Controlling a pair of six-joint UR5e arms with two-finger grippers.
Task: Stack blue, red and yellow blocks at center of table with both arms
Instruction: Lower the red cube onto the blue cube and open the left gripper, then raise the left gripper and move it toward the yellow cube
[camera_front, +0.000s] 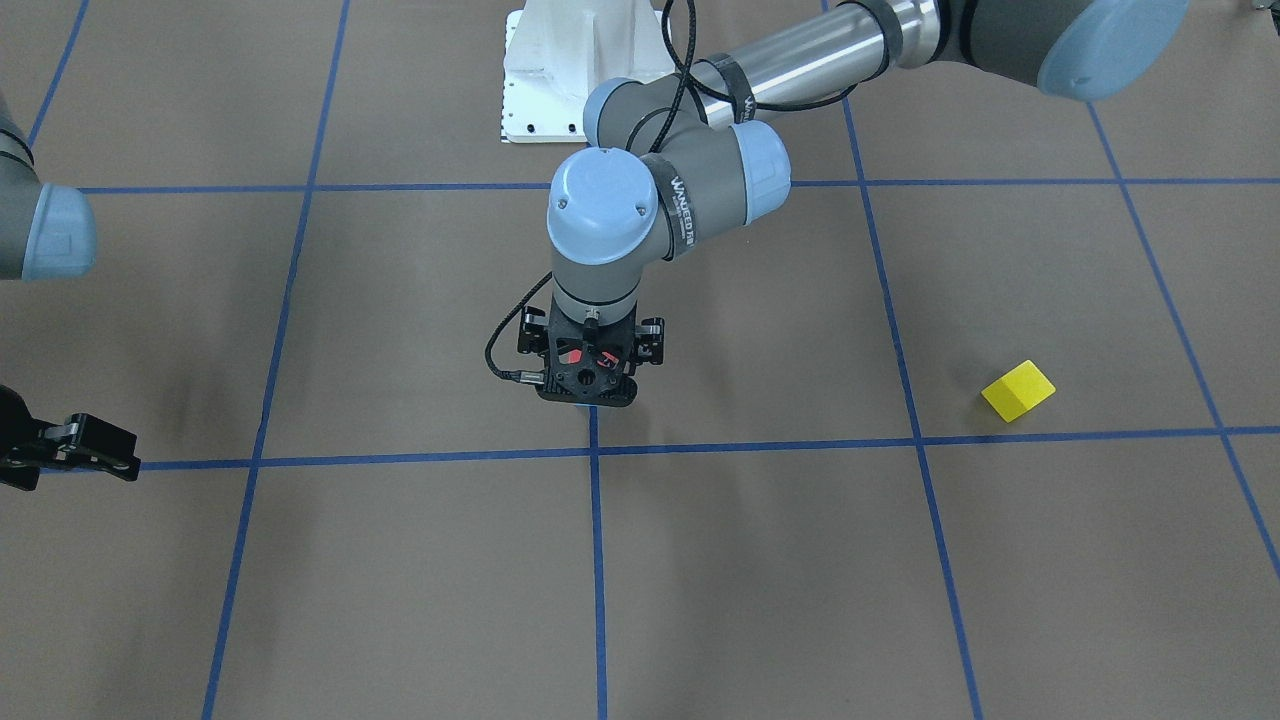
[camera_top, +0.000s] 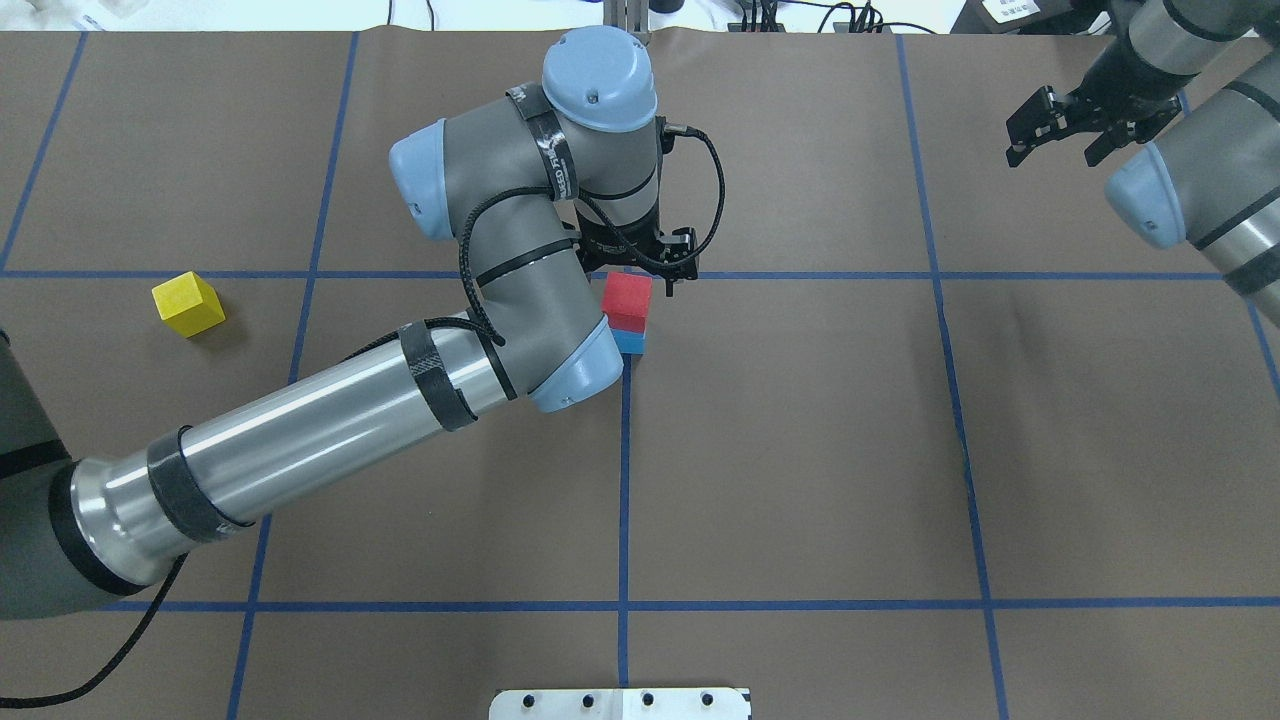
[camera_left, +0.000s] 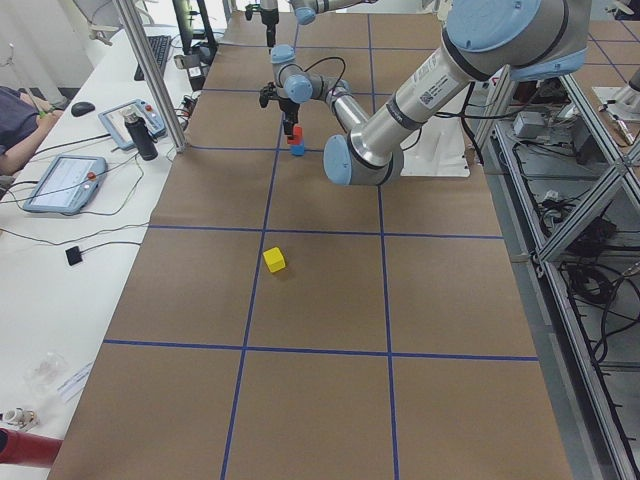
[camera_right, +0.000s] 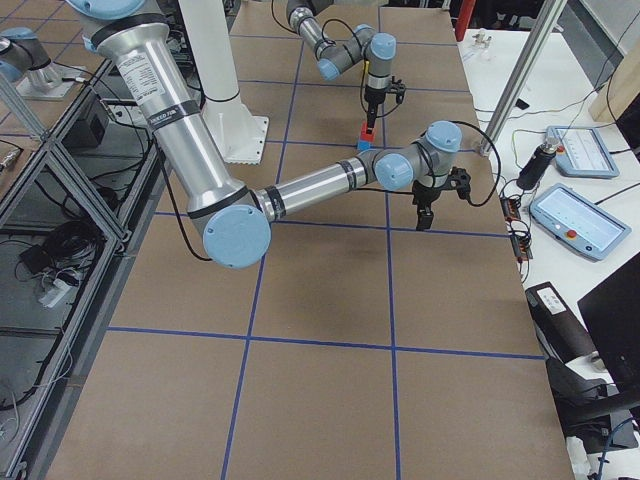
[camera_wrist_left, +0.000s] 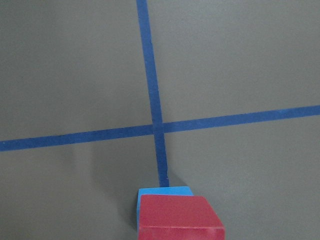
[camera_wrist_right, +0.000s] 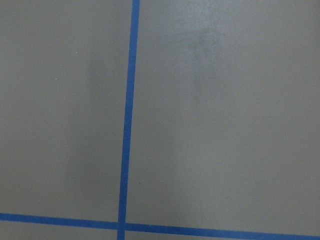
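Observation:
A red block (camera_top: 627, 298) sits squarely on a blue block (camera_top: 629, 343) at the tape cross in the middle of the table. My left gripper (camera_top: 630, 281) points straight down just over the red block. Its fingers look spread wider than the block, so it is open. The left wrist view shows the red block (camera_wrist_left: 179, 216) on the blue block (camera_wrist_left: 162, 192) at its bottom edge. In the front-facing view the left gripper (camera_front: 588, 400) hides both blocks. A yellow block (camera_top: 187, 303) lies alone on my left side. My right gripper (camera_top: 1060, 125) is open and empty, far off to the right.
Blue tape lines divide the brown table into squares. The white robot base (camera_front: 560, 70) stands at the near edge. The left forearm (camera_top: 330, 430) lies across the left half of the table. A desk with tablets (camera_left: 65, 180) runs along the far side.

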